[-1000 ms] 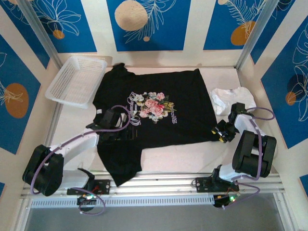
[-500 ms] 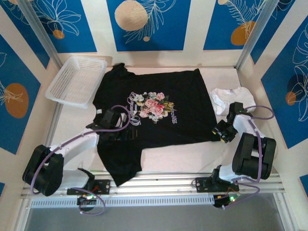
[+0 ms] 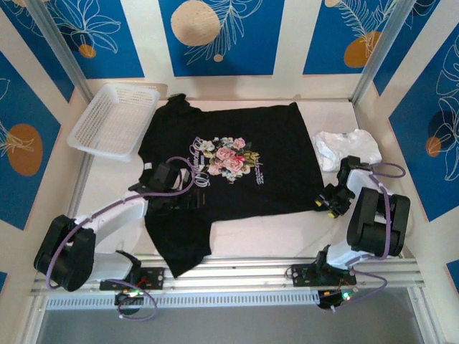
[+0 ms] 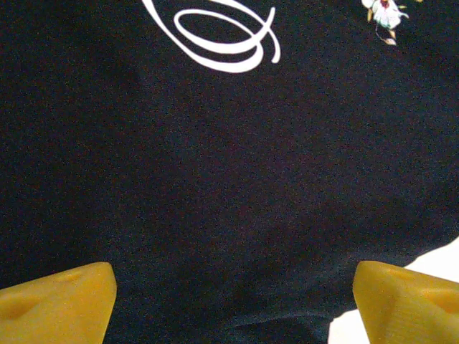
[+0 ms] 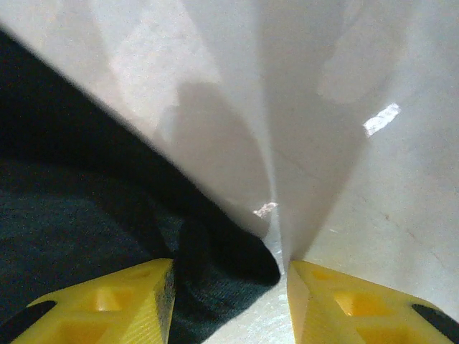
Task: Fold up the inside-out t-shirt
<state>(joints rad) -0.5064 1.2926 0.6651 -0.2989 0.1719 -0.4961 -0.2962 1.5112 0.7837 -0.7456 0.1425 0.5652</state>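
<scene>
1 black t-shirt (image 3: 231, 168) lies spread flat on the white worktop (image 3: 272, 233), floral print facing up, between a white basket (image 3: 115, 118) and a small white garment (image 3: 348, 149). The left jaws stand wide apart just above the cloth near the lettering. The right jaws stand partly apart at the shirt's near right corner, with cloth lying between them.

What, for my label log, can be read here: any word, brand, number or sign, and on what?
No text here can be read as words.
White script on the black t-shirt, left of its floral print: too blurred to read.
Small lettering right of the print: too small to read.
</scene>
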